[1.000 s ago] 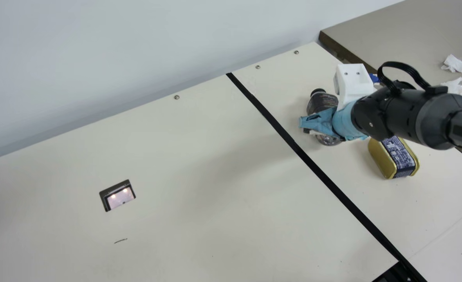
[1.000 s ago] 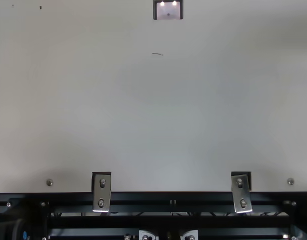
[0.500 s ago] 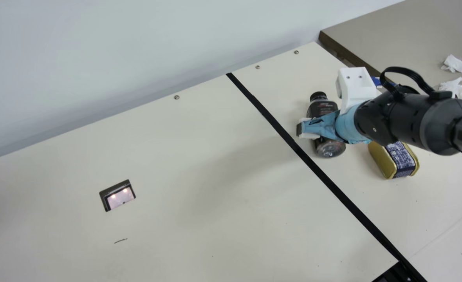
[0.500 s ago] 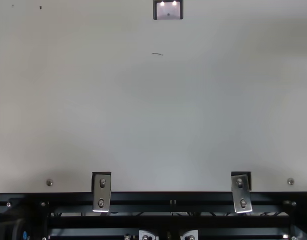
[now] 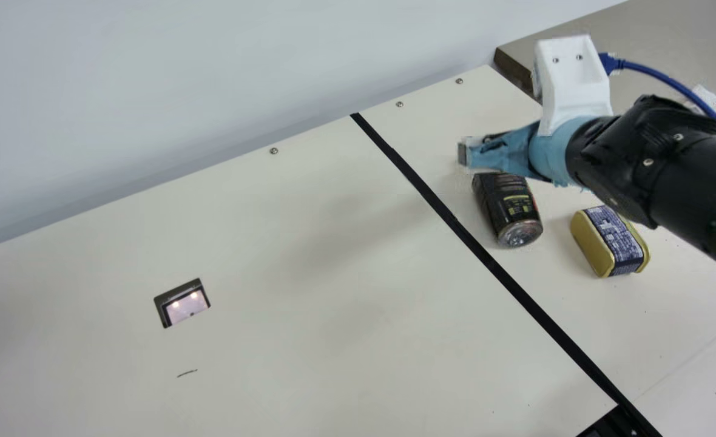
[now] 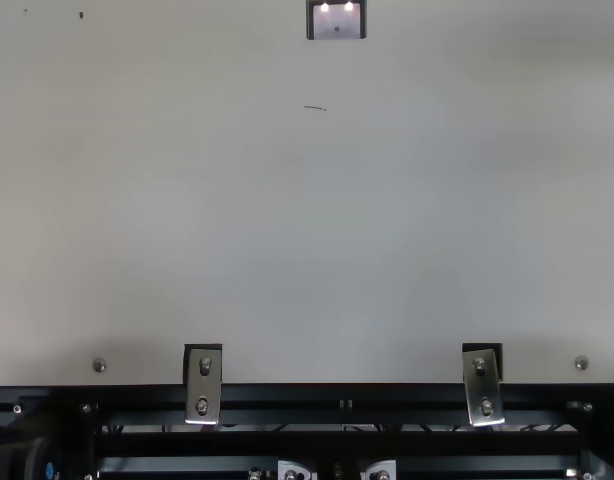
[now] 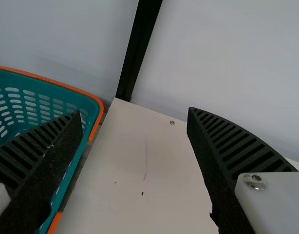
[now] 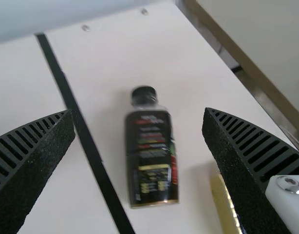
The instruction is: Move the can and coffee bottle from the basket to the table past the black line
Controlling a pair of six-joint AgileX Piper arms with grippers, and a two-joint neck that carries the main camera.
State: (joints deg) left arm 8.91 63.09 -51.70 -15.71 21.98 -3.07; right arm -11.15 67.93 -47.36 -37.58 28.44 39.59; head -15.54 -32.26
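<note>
Main view, right claw: raised above the table, released, fingers spread wide.
Bottle: on its side on the table, below the right claw and apart from its fingers, between black line and can.
Can: gold, on the table near the bottle, past the line too.
Left wrist view, left claw: released, fingers wide apart.
Basket: teal, orange-rimmed, beside the table.
</note>
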